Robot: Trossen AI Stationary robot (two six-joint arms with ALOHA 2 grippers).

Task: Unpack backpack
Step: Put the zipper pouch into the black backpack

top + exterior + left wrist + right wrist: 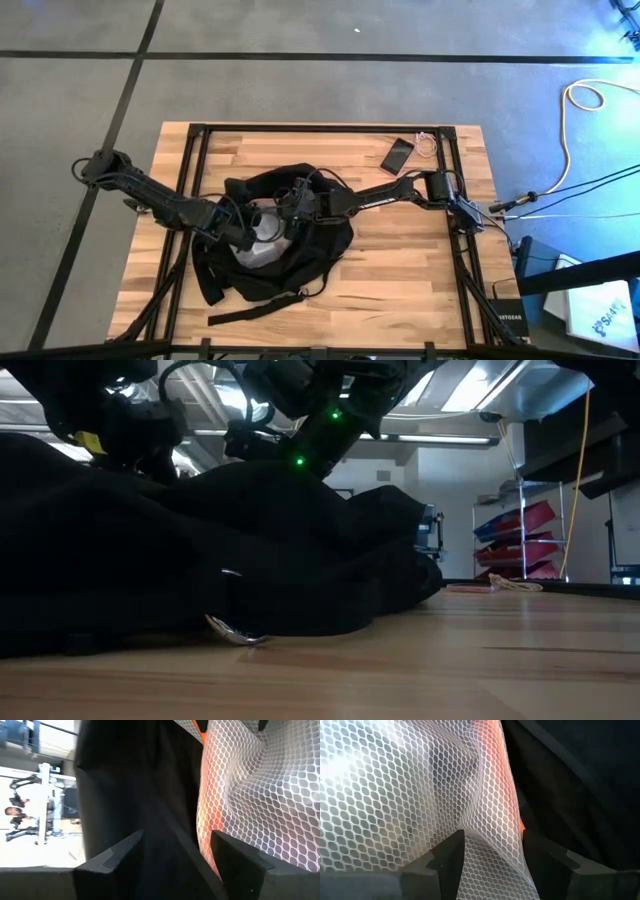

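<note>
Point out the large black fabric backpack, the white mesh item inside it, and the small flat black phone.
Large black fabric backpack (320,255): high view, right-hand body panel.
White mesh item (395,795): right wrist view, middle of the netting.
Small flat black phone (397,154): high view, middle of its face.

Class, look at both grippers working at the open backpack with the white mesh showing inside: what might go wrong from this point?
1. The right gripper has white mesh between its fingers; the netting may snag or tear if pulled.
2. The left gripper straddles a fold of the backpack, so it may lift the bag rather than open it.
3. Both grippers crowd the same opening and might collide.
4. A dragged bag may knock the phone.
</note>
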